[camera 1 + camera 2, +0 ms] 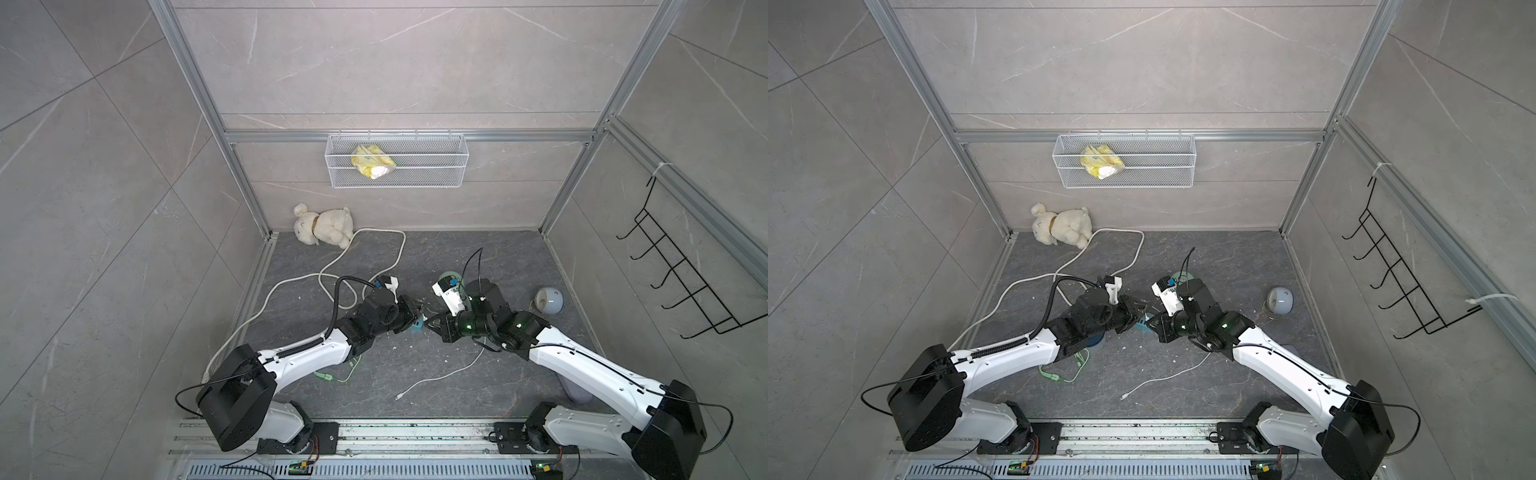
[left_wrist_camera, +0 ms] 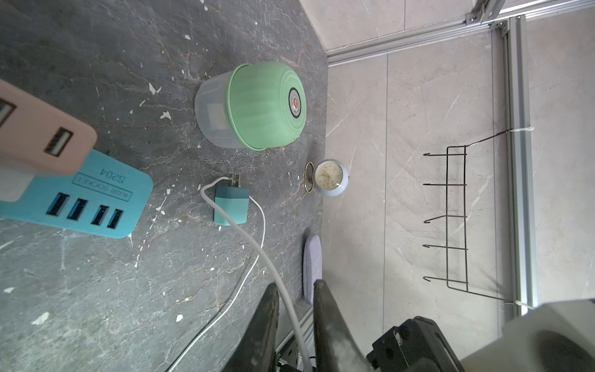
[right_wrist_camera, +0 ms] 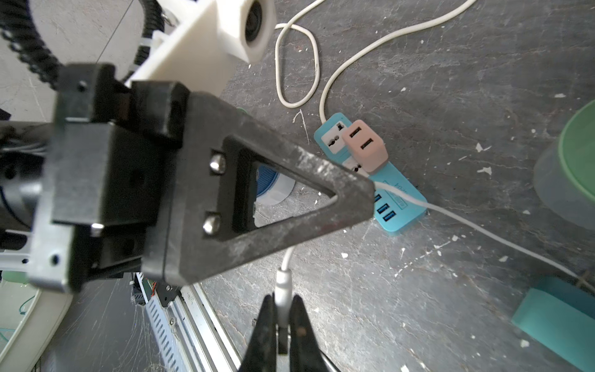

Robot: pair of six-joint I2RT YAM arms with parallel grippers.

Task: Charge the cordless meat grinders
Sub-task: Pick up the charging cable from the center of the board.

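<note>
- white wire basket point(image 1: 436, 174) hanging on the back wall, crumpled yellow packet point(image 1: 372, 161) sitting in it
- cream plush dog point(image 1: 326, 226) on the floor, below-left of the basket
- ball-shaped clock point(image 1: 550, 302) on the floor, well below-right of the basket
- black hook rack point(image 2: 466, 216) on the side wall, far right of the basket

Mint green grinder point(image 2: 257, 106) upright, navy grinder point(image 3: 268, 176) part-hidden
</note>
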